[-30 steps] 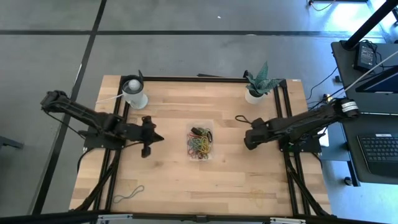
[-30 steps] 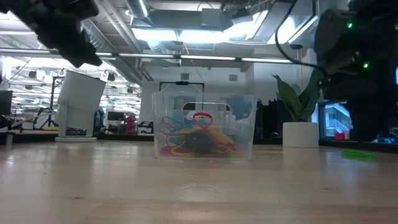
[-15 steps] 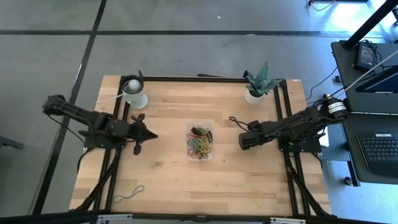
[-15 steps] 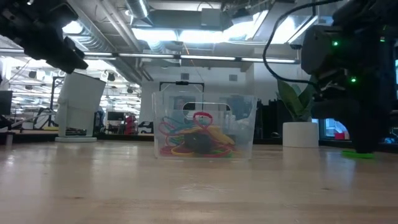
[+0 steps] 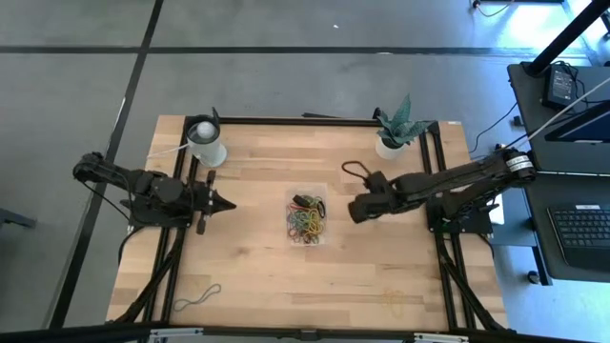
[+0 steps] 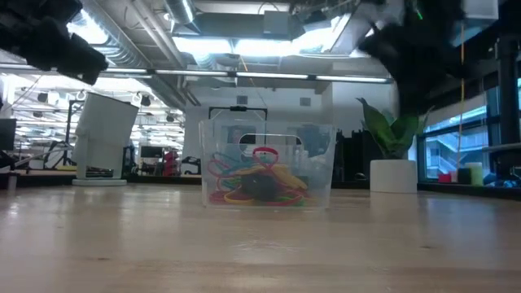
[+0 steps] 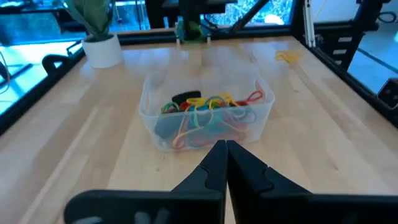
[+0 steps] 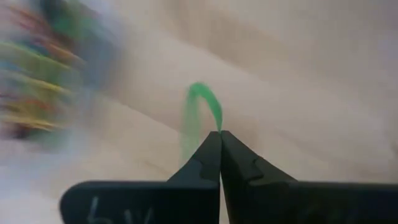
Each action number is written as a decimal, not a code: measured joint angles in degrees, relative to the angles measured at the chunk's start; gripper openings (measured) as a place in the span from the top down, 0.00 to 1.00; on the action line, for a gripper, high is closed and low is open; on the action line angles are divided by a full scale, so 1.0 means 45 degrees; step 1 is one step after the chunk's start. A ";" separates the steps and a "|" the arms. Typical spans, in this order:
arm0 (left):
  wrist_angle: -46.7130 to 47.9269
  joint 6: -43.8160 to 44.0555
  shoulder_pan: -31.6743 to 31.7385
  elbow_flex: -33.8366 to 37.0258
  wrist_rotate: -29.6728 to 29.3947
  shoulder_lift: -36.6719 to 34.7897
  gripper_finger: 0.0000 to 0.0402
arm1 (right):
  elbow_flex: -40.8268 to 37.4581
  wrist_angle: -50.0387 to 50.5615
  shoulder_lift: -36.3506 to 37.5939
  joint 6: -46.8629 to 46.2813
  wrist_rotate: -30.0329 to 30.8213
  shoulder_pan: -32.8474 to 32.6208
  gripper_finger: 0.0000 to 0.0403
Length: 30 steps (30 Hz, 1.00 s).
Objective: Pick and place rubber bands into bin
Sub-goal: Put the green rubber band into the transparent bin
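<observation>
The right gripper (image 8: 220, 134), right of centre in the high view, pinches a green rubber band (image 8: 200, 112) between its pressed-together tips, beside the clear bin (image 5: 308, 215) at frame centre. To finish this carry well, I would bring the tips fully over the bin's rim before spreading them, since a thin loop may cling or spring out. The left gripper (image 7: 225, 146) waits at centre left, its fingers pressed together on nothing. Only the right wrist view shows the held band; the low view shows the heap of coloured bands (image 6: 256, 184) inside the bin.
</observation>
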<state>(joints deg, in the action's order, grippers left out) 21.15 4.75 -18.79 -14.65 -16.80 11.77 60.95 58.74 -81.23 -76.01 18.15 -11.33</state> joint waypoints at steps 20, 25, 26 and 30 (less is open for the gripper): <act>-0.6119 -0.0489 0.1744 0.3157 0.1333 -0.0175 1.00 | 0.7879 -0.1218 -0.5168 0.6666 -0.0037 0.0160 1.00; -0.6118 -0.0192 0.1955 0.3157 0.1438 -0.0170 1.00 | 0.8233 -0.1492 -0.6974 0.7000 -0.0732 0.0160 1.00; -0.6109 -0.0185 0.1953 0.3157 0.1497 -0.0170 1.00 | 0.8238 -0.1551 -0.7245 0.6976 -0.0801 0.0155 0.99; -0.6092 -0.0185 0.1953 0.3157 0.1937 -0.0170 1.00 | 0.8272 -0.2078 -0.8091 0.6947 -0.1523 0.0155 0.96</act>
<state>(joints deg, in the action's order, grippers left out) -6.27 3.92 -10.00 -0.45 -8.08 11.00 98.17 49.39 -117.64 -44.75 11.29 -10.63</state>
